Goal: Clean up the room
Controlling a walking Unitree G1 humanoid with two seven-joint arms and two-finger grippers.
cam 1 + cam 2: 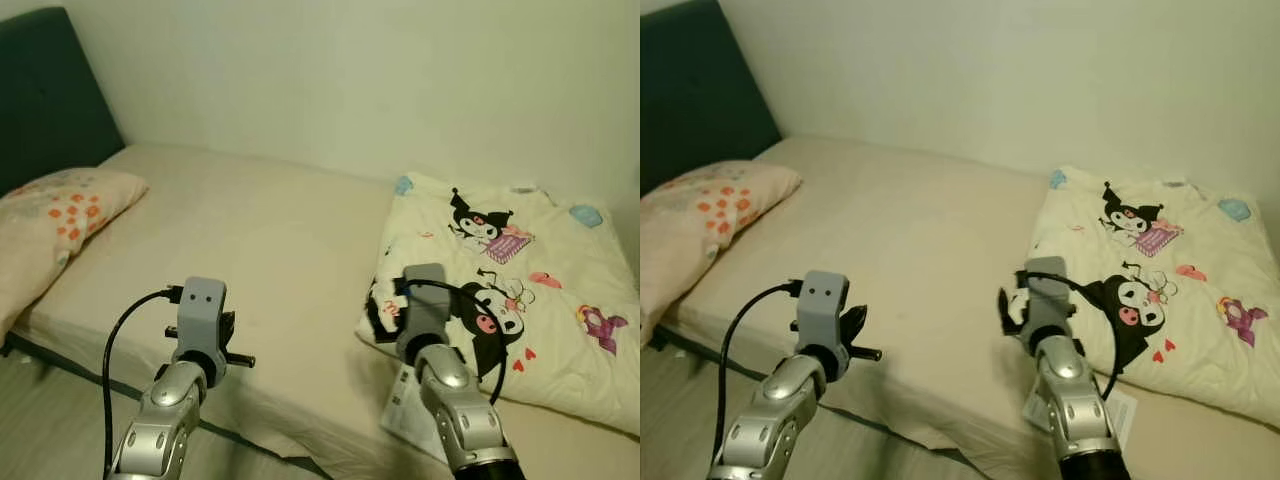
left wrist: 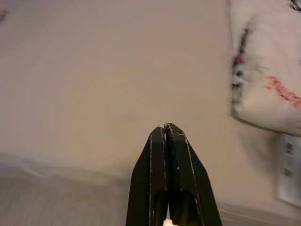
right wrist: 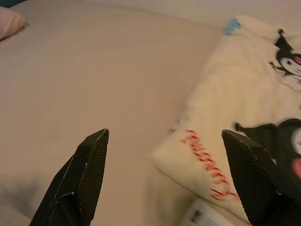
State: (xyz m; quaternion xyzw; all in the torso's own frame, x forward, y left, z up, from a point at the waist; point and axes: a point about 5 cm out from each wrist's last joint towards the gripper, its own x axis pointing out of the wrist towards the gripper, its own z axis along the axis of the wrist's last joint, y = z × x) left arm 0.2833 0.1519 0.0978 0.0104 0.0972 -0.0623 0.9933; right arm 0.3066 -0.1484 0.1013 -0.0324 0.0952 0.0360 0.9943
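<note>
A folded cream blanket [image 1: 530, 300] printed with black cartoon figures lies on the right side of the beige bed [image 1: 270, 240]. A white label [image 1: 405, 405] sticks out at its near corner. My right gripper [image 3: 164, 134] is open, hovering just above the blanket's near left corner [image 3: 202, 160], with one finger over the sheet and the other over the blanket. My left gripper [image 2: 165, 128] is shut with nothing in it, held over the bed's front edge to the left of the blanket.
A pale pillow [image 1: 55, 225] with orange flowers lies at the bed's left end against a dark headboard [image 1: 45, 90]. A plain wall runs behind the bed. Floor [image 1: 50, 420] shows at the lower left, below the mattress edge.
</note>
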